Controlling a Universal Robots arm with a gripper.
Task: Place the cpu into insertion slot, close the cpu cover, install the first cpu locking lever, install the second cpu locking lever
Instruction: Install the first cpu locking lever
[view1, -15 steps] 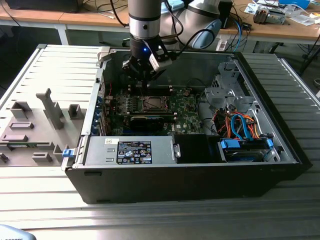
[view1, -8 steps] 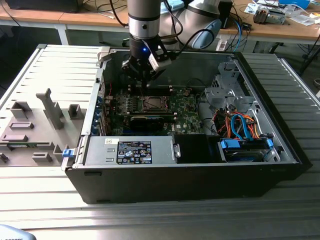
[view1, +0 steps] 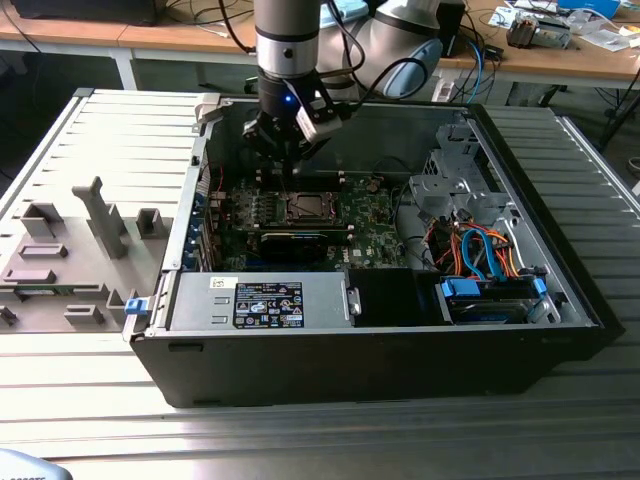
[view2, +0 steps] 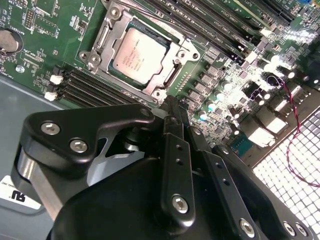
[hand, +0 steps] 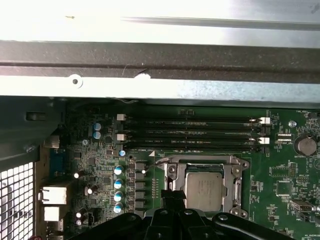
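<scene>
Black gripper linkages are filling the lower part of the second wrist view, where the gripper (view2: 172, 107) is tapering to a tip with its fingers (view2: 170, 120) pressed together, holding nothing, right at the edge of the socket frame. Just beyond that tip, in the upper middle of the frame, the cpu (view2: 138, 55) is sitting flat in the insertion slot (view2: 172, 75), its pale silver top showing through the square window of the cpu cover (view2: 107, 32), which is lying down around the chip. Beside the socket, long black memory slots (view2: 90, 90) are running across the green motherboard (view2: 30, 25). In the exterior view the arm is reaching down into the open computer case (view1: 400, 350) at upper centre, with the gripper (view1: 290, 150) hanging above the socket. In the first wrist view the cpu (hand: 204, 189) is showing at lower right of centre, below the case's metal wall.
</scene>
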